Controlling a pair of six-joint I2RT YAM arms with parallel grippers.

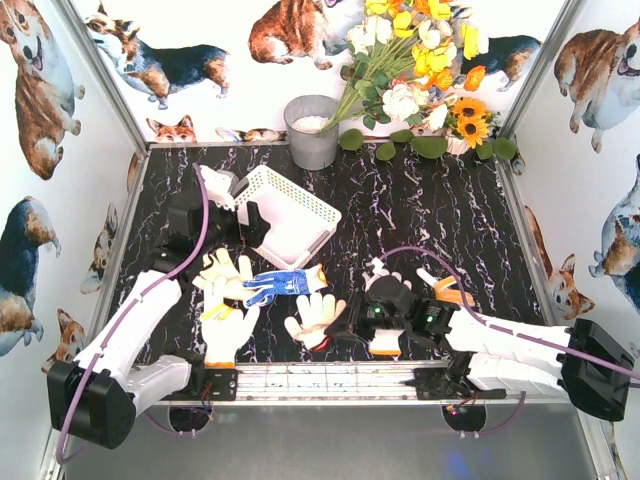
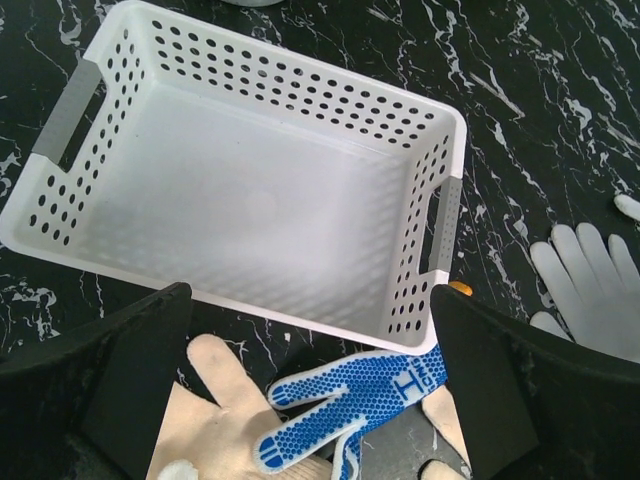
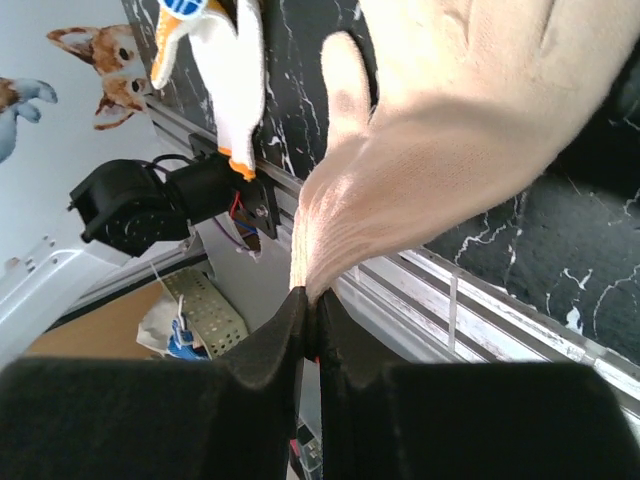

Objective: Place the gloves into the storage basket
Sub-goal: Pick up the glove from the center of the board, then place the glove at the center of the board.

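The left gripper [image 2: 310, 297] is held wide open over the near rim of the storage basket [image 2: 300, 92], which is set askew in the far left part of the worktop. The right gripper [image 3: 310, 312] is closed on the cuff end of a cream glove [image 3: 430, 130] by the near edge. A blue-dotted glove [image 1: 281, 285], a yellowish glove [image 1: 220, 272] and a white glove [image 1: 230, 335] are spread between the basket and the near edge.

Lighting was bright and even, with soft shadows. The storage basket [image 2: 250, 210] looked washed-out white; the right wrist close-up was sharp.
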